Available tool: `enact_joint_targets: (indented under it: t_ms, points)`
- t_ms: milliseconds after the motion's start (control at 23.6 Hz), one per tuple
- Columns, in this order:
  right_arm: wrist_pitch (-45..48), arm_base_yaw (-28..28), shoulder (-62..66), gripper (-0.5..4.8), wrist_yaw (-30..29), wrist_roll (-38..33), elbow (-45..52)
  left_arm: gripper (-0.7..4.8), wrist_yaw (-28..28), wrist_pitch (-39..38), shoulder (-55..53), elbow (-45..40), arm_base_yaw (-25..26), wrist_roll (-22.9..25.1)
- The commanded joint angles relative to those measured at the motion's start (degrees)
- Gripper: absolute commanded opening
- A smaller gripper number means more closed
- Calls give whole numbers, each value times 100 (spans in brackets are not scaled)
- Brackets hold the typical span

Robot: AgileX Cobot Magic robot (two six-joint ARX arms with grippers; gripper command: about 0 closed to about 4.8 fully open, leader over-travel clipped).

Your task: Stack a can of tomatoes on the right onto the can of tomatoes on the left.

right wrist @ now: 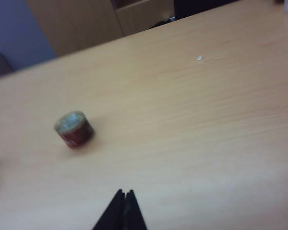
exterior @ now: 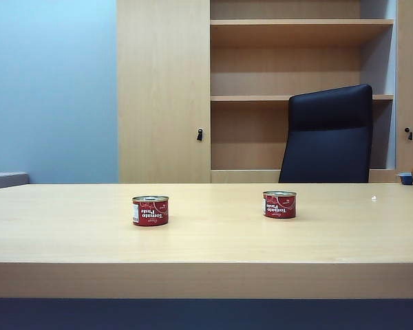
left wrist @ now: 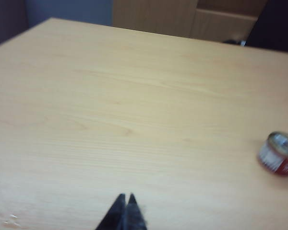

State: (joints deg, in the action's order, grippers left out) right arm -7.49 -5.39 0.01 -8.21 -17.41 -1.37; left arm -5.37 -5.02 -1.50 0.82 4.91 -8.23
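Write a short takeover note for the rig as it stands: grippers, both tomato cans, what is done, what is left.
Left gripper: jaws shut, empty, above bare table, out of the exterior view.
Right gripper: jaws shut, empty, also above the table.
Left can and right can both stand upright on the table, well apart, untouched.
Done: nothing yet.
Left: open the right gripper, pick up the right can, set it on top of the left can.
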Motion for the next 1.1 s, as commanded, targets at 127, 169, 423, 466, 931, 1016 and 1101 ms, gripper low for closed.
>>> enact_joint_targets:
  t_ms: [127,169,423,466,931,1016,1101]
  points:
    - [-79,7,7,-4,-437,-179,-870,-5,-369,125,7,382,2,-734]
    - [-219,7,15,-4,-439,-111,-1069,-5,-466,125,7,538,2,-822]
    - [-1526,7,568,0,-765,791,-2577,-5,-1333,125,-31,1327,2,-852]
    - [-1775,7,763,0,-894,984,-2835,-5,-1596,122,-85,1412,0,-852]
    - [-2157,1853,6798,392,85,2813,-6655,-5,-3471,409,-3635,2507,0,221]
    - [-1952,2142,7858,421,365,2970,-7200,-5,-3471,538,-3869,2577,0,221]
    - [-1873,2273,8771,436,529,2968,-7685,-5,-3453,525,-3897,2557,0,223]
